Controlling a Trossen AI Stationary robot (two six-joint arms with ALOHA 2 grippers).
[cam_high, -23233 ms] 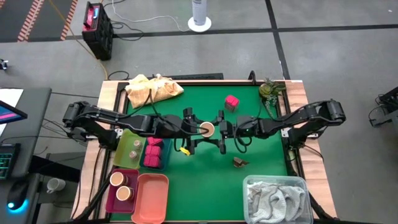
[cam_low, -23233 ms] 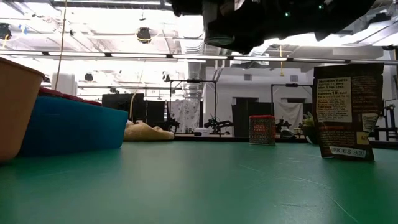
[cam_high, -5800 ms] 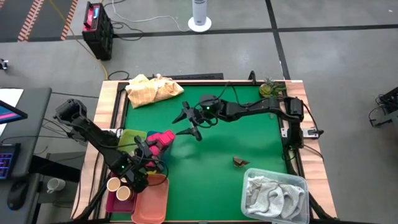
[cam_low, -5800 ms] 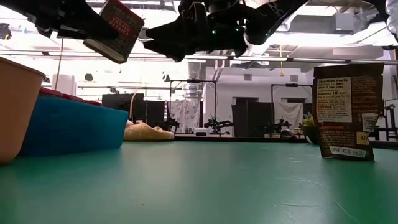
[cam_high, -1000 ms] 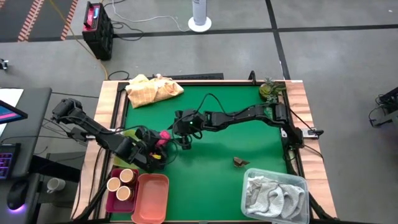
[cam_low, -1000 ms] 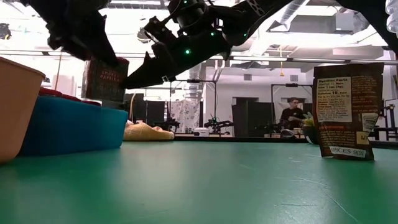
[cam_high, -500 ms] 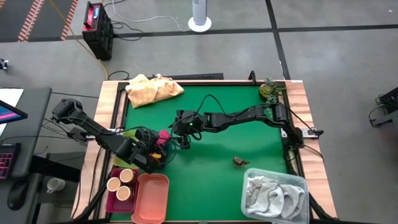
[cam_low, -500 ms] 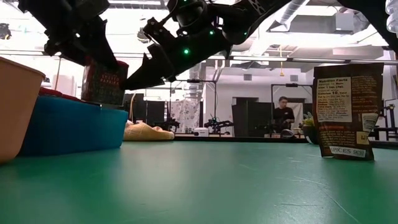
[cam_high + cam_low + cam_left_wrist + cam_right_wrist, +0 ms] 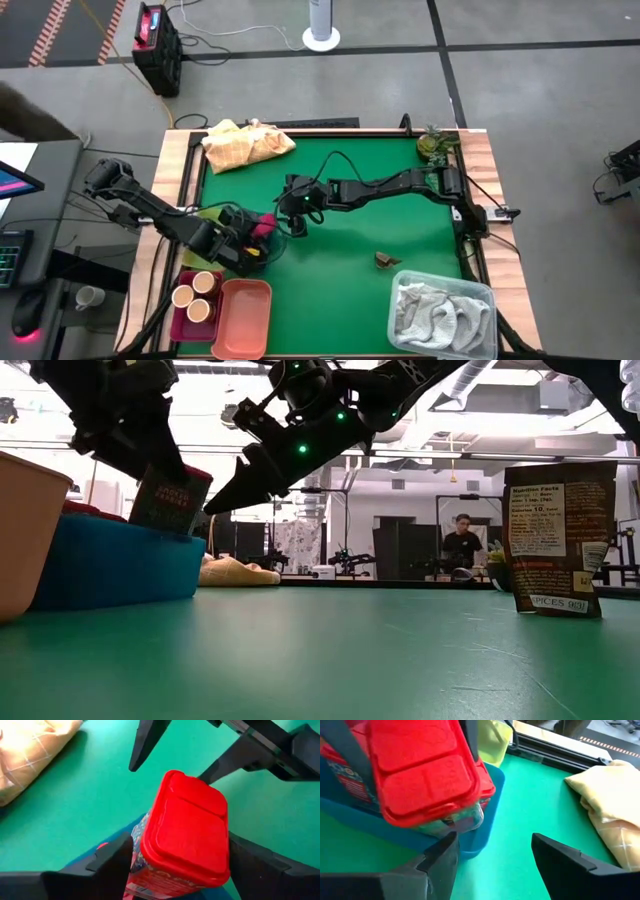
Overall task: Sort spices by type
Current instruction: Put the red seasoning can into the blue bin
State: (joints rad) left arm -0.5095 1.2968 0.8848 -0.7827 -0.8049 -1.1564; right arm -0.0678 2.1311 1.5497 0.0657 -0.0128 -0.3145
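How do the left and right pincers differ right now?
The left pincer is opening around the red-lidded spice packet, while the right pincer is open and holds nothing. The left pincer has the packet tilted over the blue bin; the right pincer sits over the green mat just beside that bin. Both are at the mat's left side, close together.

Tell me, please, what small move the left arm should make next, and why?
Probably ease the red-lidded spice container down and release it. The left gripper has it tilted over the blue bin, where similar red packs sit, and the open right gripper hovers just beside.
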